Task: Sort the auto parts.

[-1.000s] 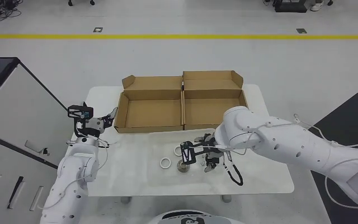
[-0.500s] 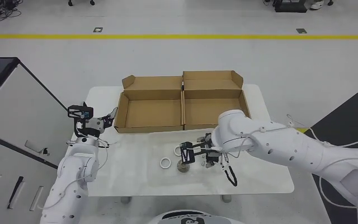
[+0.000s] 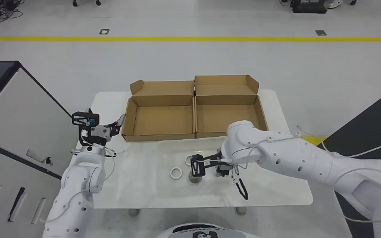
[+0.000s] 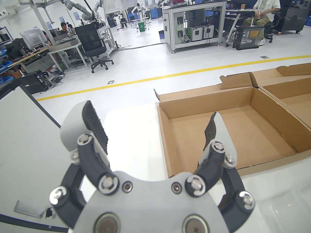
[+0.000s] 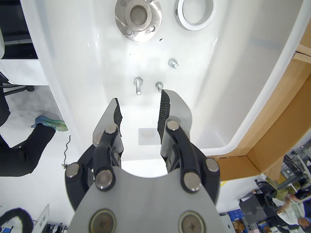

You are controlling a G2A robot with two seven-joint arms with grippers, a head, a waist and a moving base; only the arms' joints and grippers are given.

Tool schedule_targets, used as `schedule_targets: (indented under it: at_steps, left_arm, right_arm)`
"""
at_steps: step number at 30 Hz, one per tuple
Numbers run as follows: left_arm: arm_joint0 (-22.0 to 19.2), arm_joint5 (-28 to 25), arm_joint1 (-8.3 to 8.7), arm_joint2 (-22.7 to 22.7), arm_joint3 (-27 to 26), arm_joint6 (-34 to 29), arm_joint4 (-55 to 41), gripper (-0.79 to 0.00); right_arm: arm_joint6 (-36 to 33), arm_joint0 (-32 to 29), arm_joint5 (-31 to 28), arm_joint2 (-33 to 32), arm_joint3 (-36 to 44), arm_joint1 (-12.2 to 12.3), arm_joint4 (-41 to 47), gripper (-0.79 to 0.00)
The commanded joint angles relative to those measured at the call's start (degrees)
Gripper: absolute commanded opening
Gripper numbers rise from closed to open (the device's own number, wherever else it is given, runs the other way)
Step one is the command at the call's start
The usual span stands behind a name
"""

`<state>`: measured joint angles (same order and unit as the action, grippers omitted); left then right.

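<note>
On the white table [image 3: 143, 178] lie a metal flange [image 3: 195, 174], two pale rings [image 3: 176, 173] [image 3: 189, 160] and some small bolts. My right gripper [image 3: 198, 165] hovers over them, half open and holding nothing. In the right wrist view its gripper [image 5: 140, 96] points at the flange [image 5: 138, 14] and one ring [image 5: 196, 6]. Three bolts [image 5: 137, 85] [image 5: 159, 86] [image 5: 173, 63] lie just beyond its fingertips. My left gripper [image 3: 113, 126] stays at the table's left edge, open [image 4: 150, 112] and empty, beside the left cardboard box [image 4: 218, 127].
Two open, empty cardboard boxes [image 3: 159, 119] [image 3: 226, 116] stand side by side along the table's far edge. A grey panel [image 3: 30, 113] slants beside the left arm. Bare table surface lies front left and front right of the parts.
The right arm's elbow and forearm have swung left, closer over the parts, while its gripper came down a little and partly closed. The left arm has not moved.
</note>
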<state>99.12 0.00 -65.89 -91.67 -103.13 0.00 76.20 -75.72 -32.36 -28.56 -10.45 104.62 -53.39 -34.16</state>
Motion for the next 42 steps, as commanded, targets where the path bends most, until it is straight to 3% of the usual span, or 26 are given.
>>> schedule_targets:
  at_steps: [1,32,38,39,40,42]
  left_arm:
    - [0.0,0.0,0.00,0.0,0.0,0.0,0.0,0.000]
    - [0.0,0.0,0.00,0.0,0.0,0.0,0.0,0.000]
    - [0.0,0.0,0.00,0.0,0.0,0.0,0.0,0.000]
    - [0.0,0.0,0.00,0.0,0.0,0.0,0.0,0.000]
    - [0.0,0.0,0.00,0.0,0.0,0.0,0.0,0.000]
    - [0.0,0.0,0.00,0.0,0.0,0.0,0.0,0.000]
  right_arm:
    - [0.1,-0.2,-0.1,0.3,-0.6,-0.2,-0.1,-0.416]
    - [0.0,-3.9,0.0,0.7,-7.0,-4.0,-2.8,-0.480]
    - [-0.4,-4.4,0.4,0.7,-7.6,-4.3,-3.5,-0.570]
    - [-0.5,-4.4,0.5,0.7,-7.7,-4.4,-3.6,-0.619]
    - [-0.6,-4.5,0.6,0.7,-7.7,-4.4,-3.7,-0.785]
    - [-0.8,-4.5,0.8,0.7,-7.8,-4.5,-3.7,-0.785]
